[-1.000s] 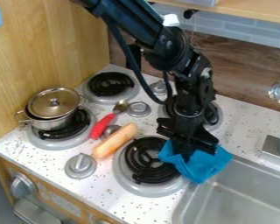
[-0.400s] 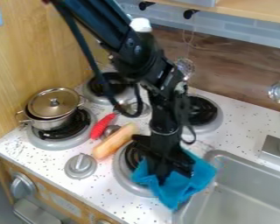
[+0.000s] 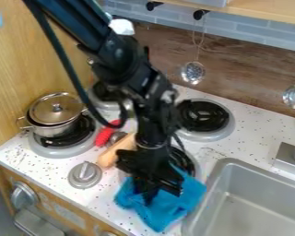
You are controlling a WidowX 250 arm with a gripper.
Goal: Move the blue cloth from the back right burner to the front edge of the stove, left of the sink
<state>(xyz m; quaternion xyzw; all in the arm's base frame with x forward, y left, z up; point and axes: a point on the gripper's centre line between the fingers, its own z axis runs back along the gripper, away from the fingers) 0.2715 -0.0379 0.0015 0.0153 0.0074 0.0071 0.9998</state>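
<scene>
Blue, soft-looking cloth lies bunched on the white, black-speckled counter, toward its front edge and just beside the left rim of the grey metal sink. The black gripper hangs over it, jaws closed on its upper folds, as far as we can judge from how the fabric gathers around the tips. Held near the middle, the cloth spreads outward in loose, uneven corners, and we take that pinch as a way to press or drag it over the surface without its slipping free. Behind the gripper, partly hidden, is a black coil burner in a round grey pan. Just left of the arm, a smooth tan cylinder with a rounded end lies at a slant, near a ridged red handle and a round grey knob. Near the counter's left edge, a shiny metal pot sits on another burner, its domed lid on, probably placed there to mimic cooking. Two metal strainers or ladles hang against the back wall, presumably to keep them off the worktop.
</scene>
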